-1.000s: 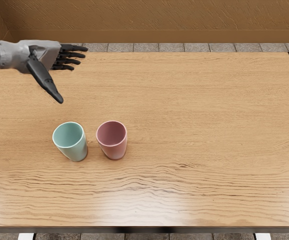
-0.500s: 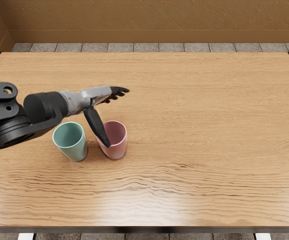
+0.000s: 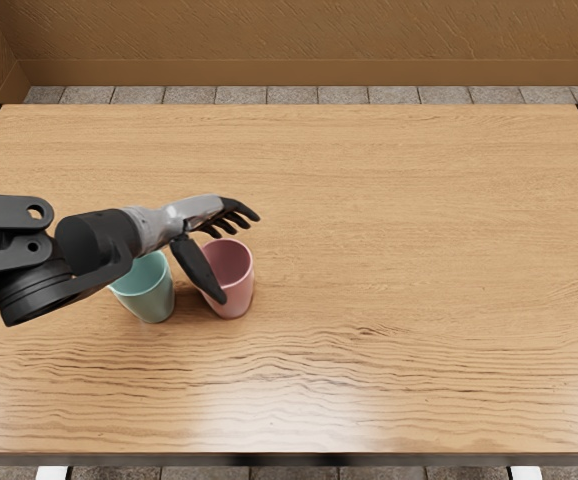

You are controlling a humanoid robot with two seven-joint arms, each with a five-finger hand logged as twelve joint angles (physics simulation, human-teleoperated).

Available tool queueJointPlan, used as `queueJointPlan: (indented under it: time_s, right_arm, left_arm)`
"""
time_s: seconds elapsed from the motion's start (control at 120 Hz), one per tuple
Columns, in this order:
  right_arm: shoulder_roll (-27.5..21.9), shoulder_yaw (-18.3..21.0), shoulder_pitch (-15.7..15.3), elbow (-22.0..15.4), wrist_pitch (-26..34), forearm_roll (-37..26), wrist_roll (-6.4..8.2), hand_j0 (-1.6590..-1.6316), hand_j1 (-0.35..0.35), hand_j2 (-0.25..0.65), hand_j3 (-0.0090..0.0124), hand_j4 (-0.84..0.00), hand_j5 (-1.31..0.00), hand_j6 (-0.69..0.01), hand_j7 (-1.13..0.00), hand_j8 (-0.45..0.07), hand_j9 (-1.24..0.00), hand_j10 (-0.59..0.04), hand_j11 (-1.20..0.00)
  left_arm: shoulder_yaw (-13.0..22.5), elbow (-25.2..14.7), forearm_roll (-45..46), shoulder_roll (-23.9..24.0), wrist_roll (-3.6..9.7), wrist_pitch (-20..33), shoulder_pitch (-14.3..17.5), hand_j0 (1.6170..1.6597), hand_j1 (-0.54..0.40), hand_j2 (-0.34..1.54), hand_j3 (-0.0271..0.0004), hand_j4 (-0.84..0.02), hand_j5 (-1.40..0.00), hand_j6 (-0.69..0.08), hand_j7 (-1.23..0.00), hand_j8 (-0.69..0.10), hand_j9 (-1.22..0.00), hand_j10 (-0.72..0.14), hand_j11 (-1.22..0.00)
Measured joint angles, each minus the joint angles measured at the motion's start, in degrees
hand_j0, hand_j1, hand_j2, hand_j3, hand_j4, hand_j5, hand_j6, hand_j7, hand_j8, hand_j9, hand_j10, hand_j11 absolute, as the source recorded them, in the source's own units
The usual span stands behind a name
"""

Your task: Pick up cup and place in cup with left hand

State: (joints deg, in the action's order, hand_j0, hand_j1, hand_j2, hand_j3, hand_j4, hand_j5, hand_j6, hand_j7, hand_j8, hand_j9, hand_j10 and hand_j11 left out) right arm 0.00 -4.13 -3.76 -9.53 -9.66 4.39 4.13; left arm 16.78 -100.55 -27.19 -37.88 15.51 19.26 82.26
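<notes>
Evidently, from the head view, the left robot hand (image 3: pixel 194 212) is relaxed and empty at the pink cup (image 3: pixel 239 298), which stands upright on the surface (image 3: pixel 419 250) beside the teal cup (image 3: pixel 149 298). Its thumb (image 3: pixel 198 267) overlaps the pink rim, contact unclear; lowering or closing off-centre could tip that cup or knock its neighbour.
</notes>
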Motion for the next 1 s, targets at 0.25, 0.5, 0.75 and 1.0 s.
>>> queueJointPlan:
  time_s: [0.25,0.5,0.75,1.0]
  right_arm:
    - [0.0,0.0,0.0,0.0,0.0,0.0,0.00,-1.6581,-0.331,-0.003,0.0000,-0.015,-0.02,-0.015,-0.02,-0.015,-0.02,-0.015,-0.02]
    - [0.0,0.0,0.0,0.0,0.0,0.0,0.00,-1.6581,-0.331,-0.003,0.0000,-0.015,-0.02,-0.015,-0.02,-0.015,-0.02,-0.015,-0.02]
    - [0.0,0.0,0.0,0.0,0.0,0.0,0.00,-1.6581,-0.331,-0.003,0.0000,-0.015,-0.02,-0.015,-0.02,-0.015,-0.02,-0.015,-0.02]
    - [0.0,0.0,0.0,0.0,0.0,0.0,0.00,-1.6581,-0.331,-0.003,0.0000,-0.015,-0.02,-0.015,-0.02,-0.015,-0.02,-0.015,-0.02]
  left_arm:
    - [0.1,0.3,0.0,-0.3,-0.03,0.1,0.2,1.6558,0.072,-0.06,0.0000,-0.278,-0.40,-0.278,-0.40,-0.277,-0.40,-0.275,-0.40]
    - [0.4,0.6,-0.1,-0.5,-0.01,-0.5,0.2,1.6555,-0.088,0.08,0.0000,-0.395,-0.56,-0.354,-0.57,-0.358,-0.57,-0.387,-0.58]
    - [0.0,0.6,0.0,-1.2,-0.05,-2.9,1.0,1.6548,-0.132,0.12,0.0000,-0.422,-0.65,-0.273,-0.65,-0.278,-0.66,-0.395,-0.66]
    - [-4.3,0.6,0.3,-5.0,-0.11,-9.8,1.3,1.6547,-0.128,0.12,0.0000,-0.407,-0.69,-0.262,-0.69,-0.269,-0.69,-0.389,-0.68]
